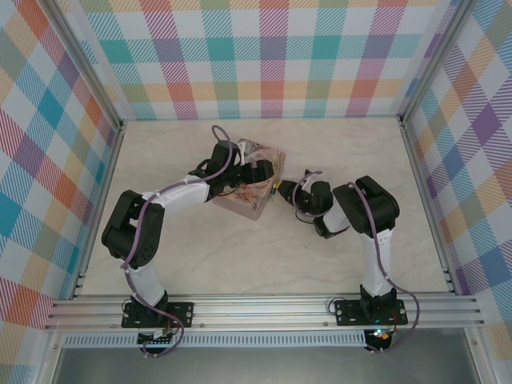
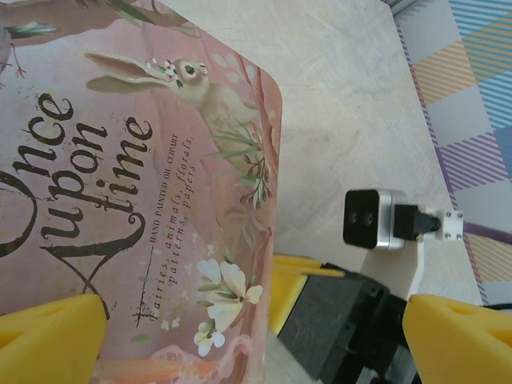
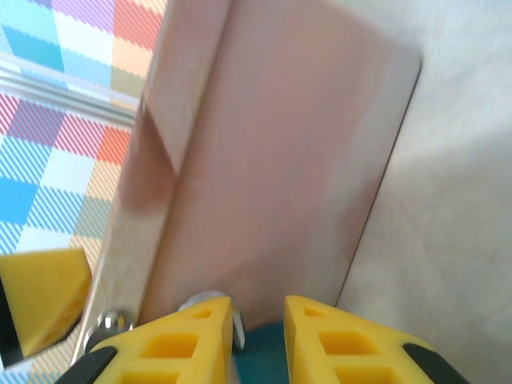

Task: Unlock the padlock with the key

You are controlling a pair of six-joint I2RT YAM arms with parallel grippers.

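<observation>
The blue padlock (image 3: 260, 356) sits against the side of the large pink tin (image 3: 280, 160). Its thin metal shackle (image 3: 238, 324) curves up beside one finger. My right gripper (image 3: 258, 308) is narrowed onto the padlock's blue body, with a yellow finger on either side. In the top view the right gripper (image 1: 276, 190) meets the tin's right edge. My left gripper (image 2: 254, 320) hangs wide open over the tin's pictured lid (image 2: 120, 200); one finger (image 2: 48, 336) overlaps the lid and the other is beyond its edge. The key is hidden.
The pink tin (image 1: 252, 188) lies mid-table with both arms crowded around it. In the left wrist view the right gripper's black body (image 2: 344, 320) and its silver wrist camera (image 2: 372, 218) sit just off the tin's edge. Checked walls enclose the marble tabletop (image 1: 320, 264).
</observation>
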